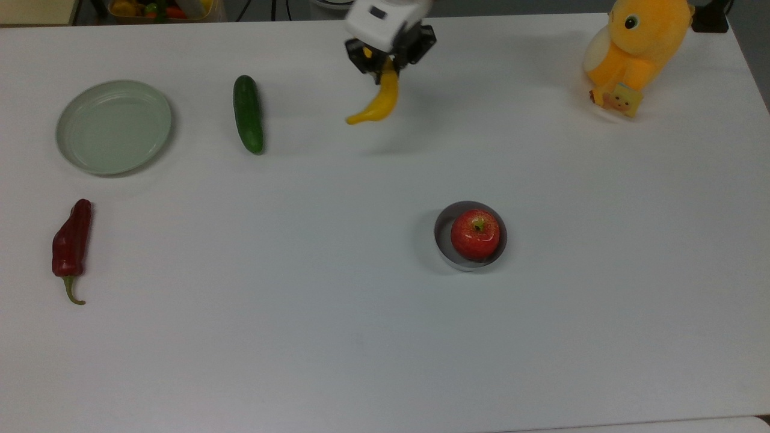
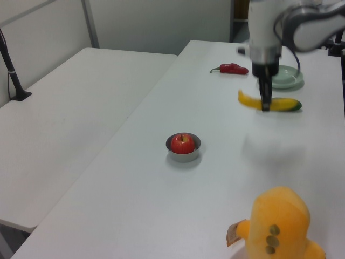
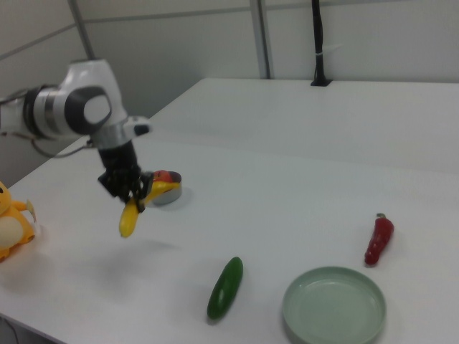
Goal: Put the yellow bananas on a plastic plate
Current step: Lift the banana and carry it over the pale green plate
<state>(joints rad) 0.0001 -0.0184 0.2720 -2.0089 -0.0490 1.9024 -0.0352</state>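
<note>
top view stuff first: the gripper (image 1: 381, 65) is pinched shut around the middle of the yellow banana (image 1: 378, 102), and the banana is carried in the air, clear of the white table (image 1: 361, 300), with its shadow cast on the table below. one free end is left dangling down and toward the top view's left. the plastic plate (image 1: 113, 127) is parked well apart, off at the top view's left, with the green cucumber (image 1: 248, 113) lying between it and the banana.

what could go wrong, as a guess: the banana is held near its middle only, so it could be swung or twisted in the grip during the carry and slipped out before the plate is reached. the hanging tip could also be dragged into the cucumber if the path is kept low, and the cucumber could be rolled off its spot. a drop released too early would leave the banana on the rim or off the plate.

other bits on the table: a red chili pepper (image 1: 71, 246), a red apple (image 1: 475, 234) sat in a small grey dish (image 1: 444, 225), and an orange plush toy (image 1: 637, 48) near the far corner. a second white table (image 2: 64, 135) is seen alongside in the left view, with pale partition walls (image 3: 215, 43) behind in the right view.
</note>
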